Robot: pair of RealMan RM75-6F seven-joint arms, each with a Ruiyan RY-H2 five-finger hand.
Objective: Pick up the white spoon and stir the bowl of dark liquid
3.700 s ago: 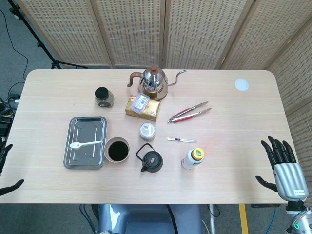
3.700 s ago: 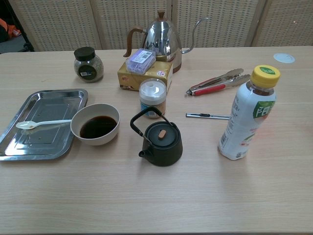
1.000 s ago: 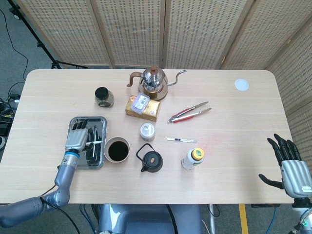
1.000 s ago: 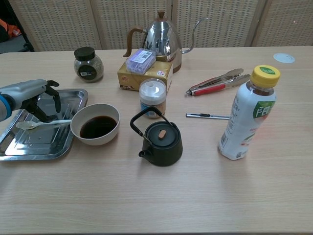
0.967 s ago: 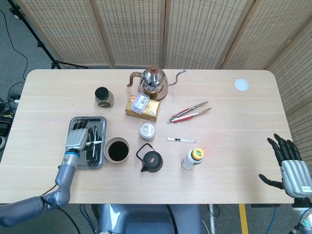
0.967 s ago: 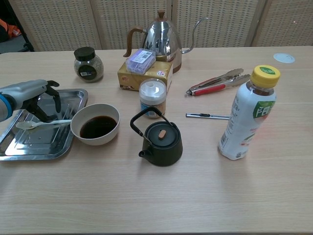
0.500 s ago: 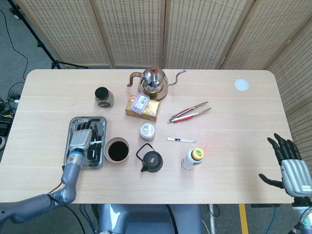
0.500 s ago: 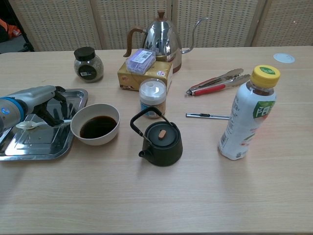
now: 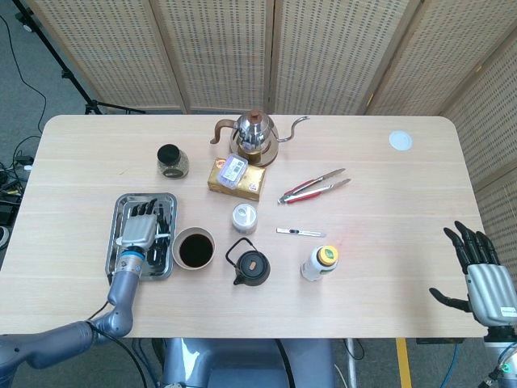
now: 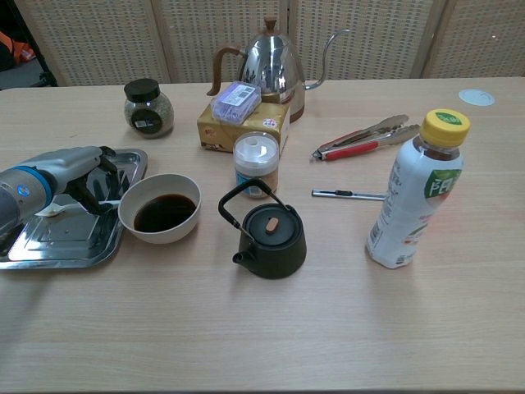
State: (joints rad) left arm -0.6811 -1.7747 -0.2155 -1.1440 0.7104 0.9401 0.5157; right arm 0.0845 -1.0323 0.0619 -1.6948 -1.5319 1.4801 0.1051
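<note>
Room: woven cane screens stand behind a pale wood surface [image 9: 380, 267] that carries everything.
Tray: a steel tray [image 10: 49, 246] lies at the left of the surface, just beside the bowl.
Bowl: the white bowl [image 10: 160, 207] holds dark liquid and sits between the tray and a black teapot [image 10: 269, 234].
Left robot hand: the left robot hand [image 10: 92, 185] reaches low over the tray, its fingers curled down around the spoon's handle; whether they have closed on it cannot be told.
Right robot hand: the right robot hand [image 9: 477, 271] hangs over the front right corner of the surface, fingers spread, holding nothing.
Spoon, place: the white spoon [image 10: 49, 211] lies in the tray, its scoop showing left of the fingers, its handle running under them toward the bowl.
Spoon, look: slim, plain white, likely plastic, with a shallow oval scoop.
Spoon, handling: probably very light and stiff, smooth enough to skid on the steel; it lies flat, so a pinch from above at mid-handle looks best, with the scoop left free to dip.
</note>
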